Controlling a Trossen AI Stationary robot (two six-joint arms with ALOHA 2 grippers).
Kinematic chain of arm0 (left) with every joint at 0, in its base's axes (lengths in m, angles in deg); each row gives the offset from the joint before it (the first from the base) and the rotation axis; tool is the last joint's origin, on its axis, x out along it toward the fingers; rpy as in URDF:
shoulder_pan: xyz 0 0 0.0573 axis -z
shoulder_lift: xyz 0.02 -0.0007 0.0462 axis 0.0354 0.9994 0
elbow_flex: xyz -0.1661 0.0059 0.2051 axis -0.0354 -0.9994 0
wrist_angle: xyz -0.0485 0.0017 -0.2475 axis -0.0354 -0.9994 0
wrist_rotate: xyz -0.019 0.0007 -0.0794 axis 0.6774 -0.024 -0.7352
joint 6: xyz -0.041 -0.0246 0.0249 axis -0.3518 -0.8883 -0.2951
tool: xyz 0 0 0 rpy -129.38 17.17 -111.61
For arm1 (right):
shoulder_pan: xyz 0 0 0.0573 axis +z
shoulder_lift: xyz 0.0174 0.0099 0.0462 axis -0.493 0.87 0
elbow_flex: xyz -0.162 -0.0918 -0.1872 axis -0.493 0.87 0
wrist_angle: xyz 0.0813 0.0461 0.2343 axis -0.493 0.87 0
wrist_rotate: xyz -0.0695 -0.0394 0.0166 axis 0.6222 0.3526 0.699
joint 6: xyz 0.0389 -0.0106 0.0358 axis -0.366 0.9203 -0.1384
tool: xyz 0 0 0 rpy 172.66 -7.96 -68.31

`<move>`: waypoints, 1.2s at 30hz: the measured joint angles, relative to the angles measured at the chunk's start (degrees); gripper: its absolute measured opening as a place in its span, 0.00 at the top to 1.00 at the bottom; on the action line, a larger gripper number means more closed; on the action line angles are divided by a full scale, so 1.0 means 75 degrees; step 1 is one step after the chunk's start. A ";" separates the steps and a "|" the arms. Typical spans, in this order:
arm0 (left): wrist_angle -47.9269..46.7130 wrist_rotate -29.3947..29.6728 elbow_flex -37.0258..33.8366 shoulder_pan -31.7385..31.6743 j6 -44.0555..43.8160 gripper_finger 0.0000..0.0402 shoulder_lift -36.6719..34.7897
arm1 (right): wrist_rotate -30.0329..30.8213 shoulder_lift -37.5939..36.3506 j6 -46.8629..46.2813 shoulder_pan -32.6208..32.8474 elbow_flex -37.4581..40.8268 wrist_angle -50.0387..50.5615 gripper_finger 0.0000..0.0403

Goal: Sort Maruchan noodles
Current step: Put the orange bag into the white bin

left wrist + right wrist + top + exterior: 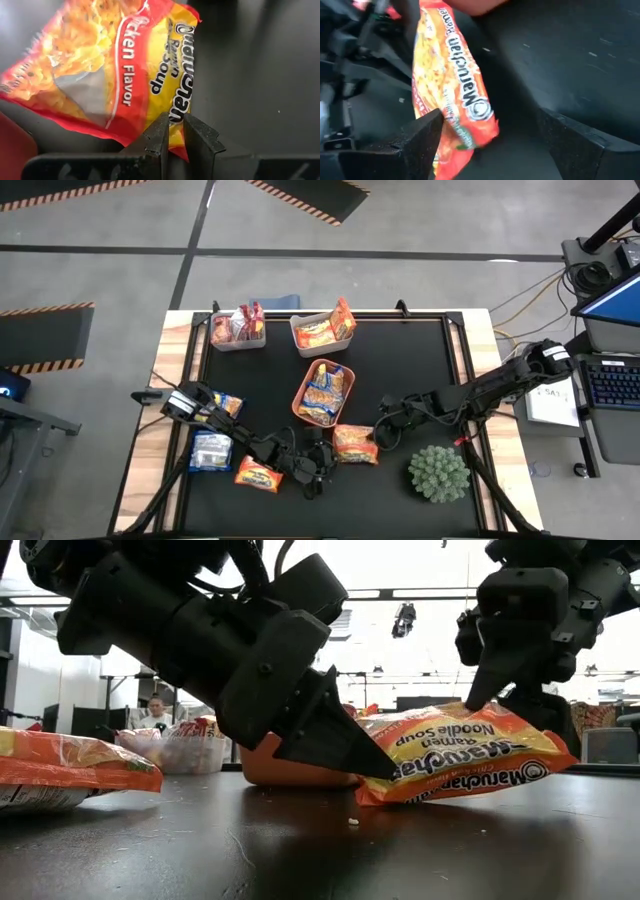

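Left arm reaching in low from the table's left edge toward the front centre, elbow bent. Left gripper [172,137] down at the mat, dark fingers [157,135] pinched nearly together on the edge of an orange-red crinkly plastic ramen packet [115,65]. Right arm stretched in from the right side, wrist angled down. Right gripper [490,140] spread wide, poised over the same packet's other end, gripping nothing.

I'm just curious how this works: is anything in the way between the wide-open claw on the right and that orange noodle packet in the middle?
Nothing visible. The open right gripper sits right at the orange packet, whose other end the left gripper pinches.
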 joint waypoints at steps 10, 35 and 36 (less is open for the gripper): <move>-0.0139 -0.0050 -0.0023 -0.0009 -0.0072 0.90 0.0035 | -0.0451 0.1071 0.0279 0.0032 0.0000 -0.1958 0.22; -0.0142 -0.0023 -0.0023 0.0200 0.0621 0.90 -0.0462 | -0.0658 0.1005 0.0514 0.0189 -0.0003 -0.2163 0.84; -0.0144 -0.0023 -0.0023 0.0239 0.0753 0.90 -0.0562 | -0.0664 0.0925 0.0550 0.0199 -0.0003 -0.2136 0.85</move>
